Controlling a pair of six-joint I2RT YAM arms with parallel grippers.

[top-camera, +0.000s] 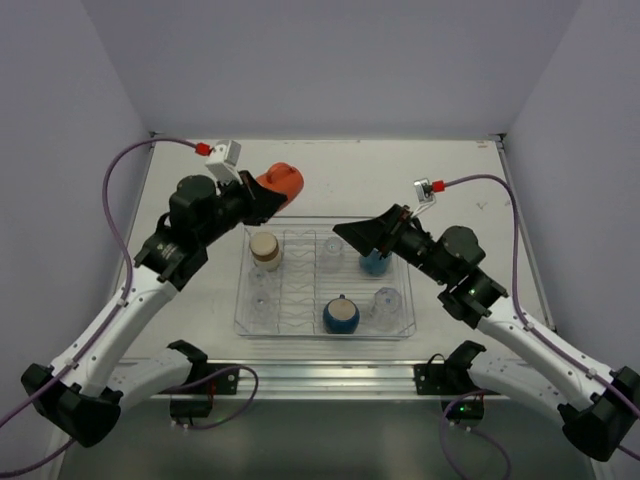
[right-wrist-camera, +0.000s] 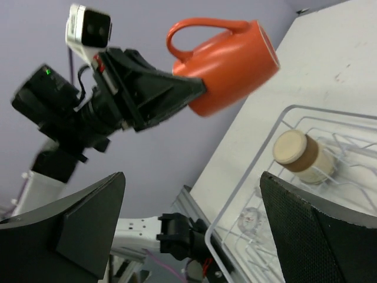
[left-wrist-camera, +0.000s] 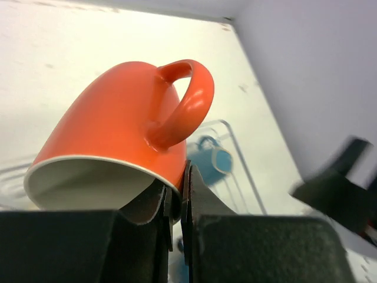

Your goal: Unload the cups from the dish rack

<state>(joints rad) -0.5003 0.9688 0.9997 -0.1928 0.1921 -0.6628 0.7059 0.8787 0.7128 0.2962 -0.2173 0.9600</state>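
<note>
My left gripper is shut on the rim of the orange mug, one finger inside the rim and one outside. It holds the mug tilted in the air beyond the far left corner of the dish rack. The wrist view shows the orange mug clamped at the left gripper. My right gripper hangs open over the rack's right half, above the light blue mug. In the rack stand a tan-cream cup, a dark blue round cup and clear tumblers.
From the right wrist I see the orange mug aloft in the left gripper, the tan-cream cup and the rack's rim. White table lies behind the rack. Grey walls close in on three sides.
</note>
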